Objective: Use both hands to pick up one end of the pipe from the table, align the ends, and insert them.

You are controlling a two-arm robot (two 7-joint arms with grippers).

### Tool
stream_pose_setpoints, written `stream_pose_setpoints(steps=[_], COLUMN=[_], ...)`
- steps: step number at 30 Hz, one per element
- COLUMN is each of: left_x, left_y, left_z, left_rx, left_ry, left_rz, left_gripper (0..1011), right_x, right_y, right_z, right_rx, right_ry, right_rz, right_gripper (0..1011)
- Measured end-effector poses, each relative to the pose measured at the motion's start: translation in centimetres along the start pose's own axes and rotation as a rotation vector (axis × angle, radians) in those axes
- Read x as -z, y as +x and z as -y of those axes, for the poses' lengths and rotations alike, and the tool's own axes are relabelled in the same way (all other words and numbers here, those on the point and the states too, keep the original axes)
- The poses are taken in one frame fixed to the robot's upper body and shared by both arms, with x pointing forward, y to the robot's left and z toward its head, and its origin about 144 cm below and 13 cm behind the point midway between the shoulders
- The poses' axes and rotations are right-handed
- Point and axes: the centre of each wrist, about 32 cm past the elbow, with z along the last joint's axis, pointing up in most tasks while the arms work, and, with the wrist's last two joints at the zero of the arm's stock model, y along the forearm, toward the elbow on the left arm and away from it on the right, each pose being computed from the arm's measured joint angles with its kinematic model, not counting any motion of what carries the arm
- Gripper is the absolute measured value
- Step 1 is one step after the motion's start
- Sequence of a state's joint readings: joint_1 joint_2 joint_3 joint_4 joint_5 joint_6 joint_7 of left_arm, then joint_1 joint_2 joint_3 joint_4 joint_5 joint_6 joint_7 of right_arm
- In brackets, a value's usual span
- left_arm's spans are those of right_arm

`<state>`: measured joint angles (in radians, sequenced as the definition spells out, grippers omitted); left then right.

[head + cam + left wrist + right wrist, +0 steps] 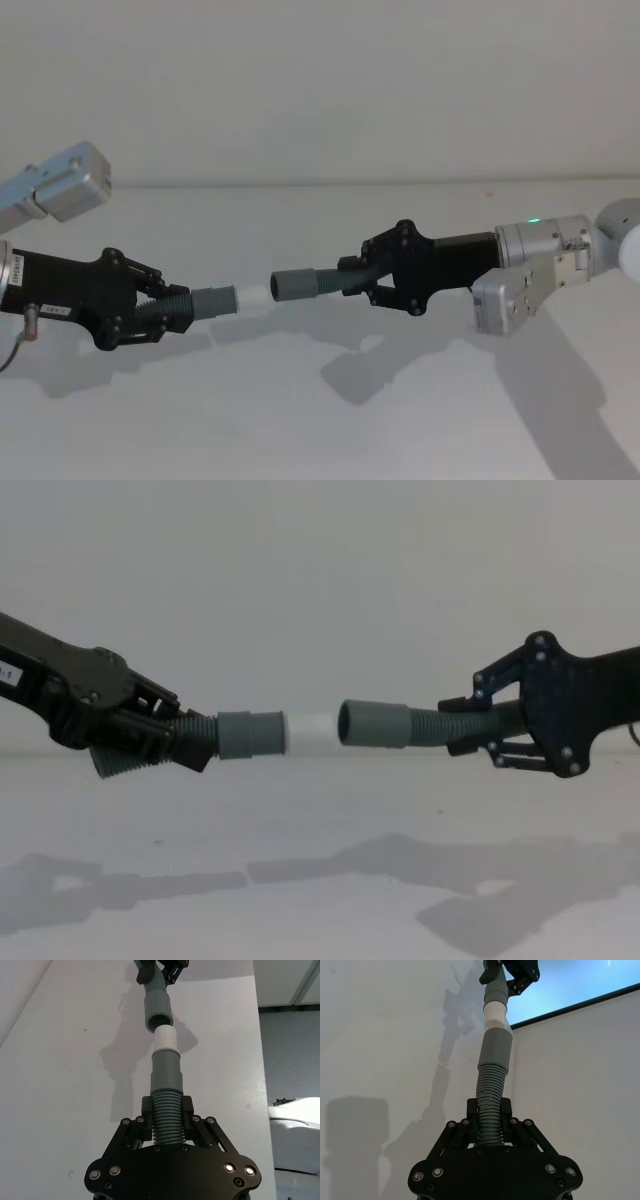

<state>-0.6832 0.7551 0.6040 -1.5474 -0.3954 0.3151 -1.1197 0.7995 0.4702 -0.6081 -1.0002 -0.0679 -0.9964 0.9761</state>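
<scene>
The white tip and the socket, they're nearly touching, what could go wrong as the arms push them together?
1. In the left wrist view the white tip sits slightly off the socket axis, so it may catch on the rim.
2. Both grippers, left gripper and right gripper, grip flexible corrugated hose behind the cuffs, so pushing may bend the hoses instead of seating the tip.

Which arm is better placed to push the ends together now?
Right, probably. The right gripper holds the socket almost level, mouth at the white tip. The left gripper's hose tilts upward, so holding it steady seems safer.
</scene>
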Motion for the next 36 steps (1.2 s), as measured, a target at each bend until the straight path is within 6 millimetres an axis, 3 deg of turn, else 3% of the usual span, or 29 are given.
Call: stream_pose_setpoints(steps=[36], left_x=[0.00], left_y=[0.00], left_z=[0.00], left_rx=[0.000], left_ry=[0.000], left_rz=[0.000], left_gripper=[302], right_x=[-0.35], right_y=[0.08], right_z=[-0.34], right_rx=[-0.013], right_ry=[0.019], right_rz=[-0.004], right_gripper=[230])
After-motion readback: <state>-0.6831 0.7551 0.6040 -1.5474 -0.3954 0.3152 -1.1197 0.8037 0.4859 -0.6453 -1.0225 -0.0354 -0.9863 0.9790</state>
